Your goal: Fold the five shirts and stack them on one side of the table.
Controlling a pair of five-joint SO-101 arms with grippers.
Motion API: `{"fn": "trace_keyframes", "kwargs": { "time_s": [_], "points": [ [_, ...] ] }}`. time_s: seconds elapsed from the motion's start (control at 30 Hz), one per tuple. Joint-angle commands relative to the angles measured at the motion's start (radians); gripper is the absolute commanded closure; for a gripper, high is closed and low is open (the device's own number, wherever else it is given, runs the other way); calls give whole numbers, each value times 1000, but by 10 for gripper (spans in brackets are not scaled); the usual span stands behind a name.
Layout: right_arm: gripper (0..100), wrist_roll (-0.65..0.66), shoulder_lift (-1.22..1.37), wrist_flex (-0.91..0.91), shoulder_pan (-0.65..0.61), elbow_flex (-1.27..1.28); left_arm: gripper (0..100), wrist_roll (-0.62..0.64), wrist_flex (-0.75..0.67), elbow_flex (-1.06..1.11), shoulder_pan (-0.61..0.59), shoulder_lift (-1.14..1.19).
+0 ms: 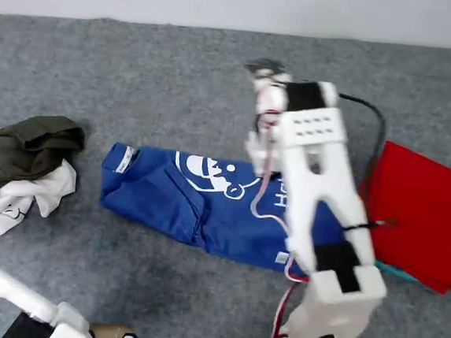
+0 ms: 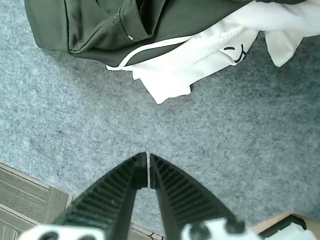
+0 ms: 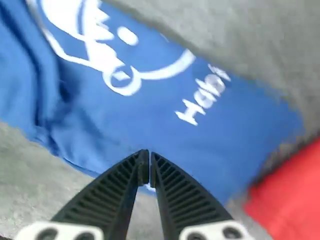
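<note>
A blue shirt with a white print lies partly folded in the middle of the grey table. The right arm stands over its right part, and its gripper is shut and empty above the blue shirt. A folded red shirt lies at the right, on something teal. At the left, a dark green shirt rests crumpled on a white shirt. My left gripper is shut and empty over bare carpet, short of the green shirt and the white shirt.
The grey carpet-like cover spreads over most of the table. A wooden table edge runs under the left gripper. Cables trail along the right arm. Bare carpet lies behind and in front of the blue shirt.
</note>
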Motion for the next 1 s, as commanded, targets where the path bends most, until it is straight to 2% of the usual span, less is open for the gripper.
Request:
{"fn": "trace_keyframes", "kwargs": {
  "time_s": [0.0,0.17,0.23,0.53,0.97],
  "points": [
    [975,-8,-114,-41,119,94,975,-6,-20,-10,6,-35],
    [786,-11,-189,-177,223,269,975,-11,-20,-10,8,-28],
    [753,-9,-217,-234,248,348,974,-11,-21,-10,9,-28],
    [751,-2,-282,-515,294,697,974,-8,-14,-10,68,-35],
    [752,-9,-278,-717,302,901,974,-8,-14,-10,64,-35]
  ]
}}
